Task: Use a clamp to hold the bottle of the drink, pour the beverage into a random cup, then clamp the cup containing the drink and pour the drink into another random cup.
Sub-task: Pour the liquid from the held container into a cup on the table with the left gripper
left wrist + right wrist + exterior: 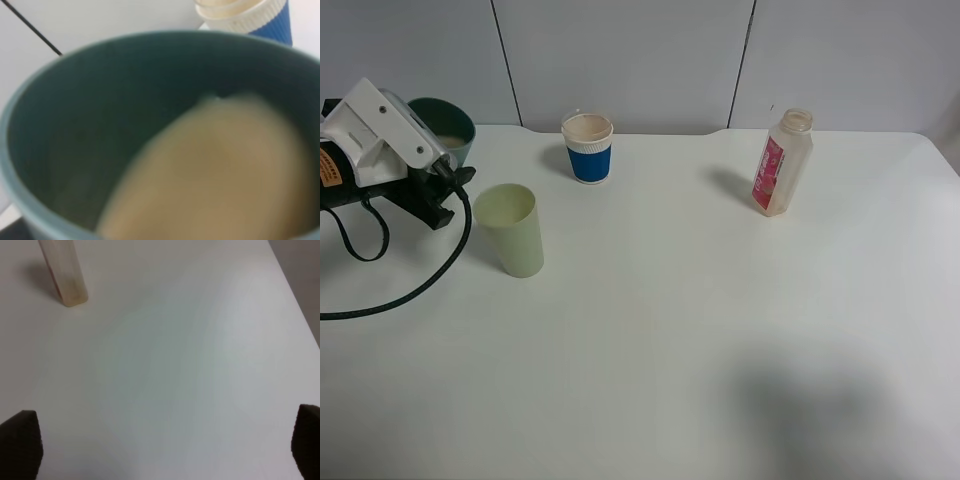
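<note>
The white table is carrying everything but the teal cup. Just left of the pale green cup, the left gripper is clamping its fingers on the teal cup, which is showing a dark inside. The right gripper is holding its fingers wide apart over the table. The squarish bottle with a pink-red label is standing upright, well right of the pale green cup. A blue-sleeved paper cup is standing behind and right of the pale green cup. Milky beige drink is lying slanted inside the teal cup.

On the table, paper cup at back — bottle well to its right. Far left, the filled cup, a tumbler before it.
</note>
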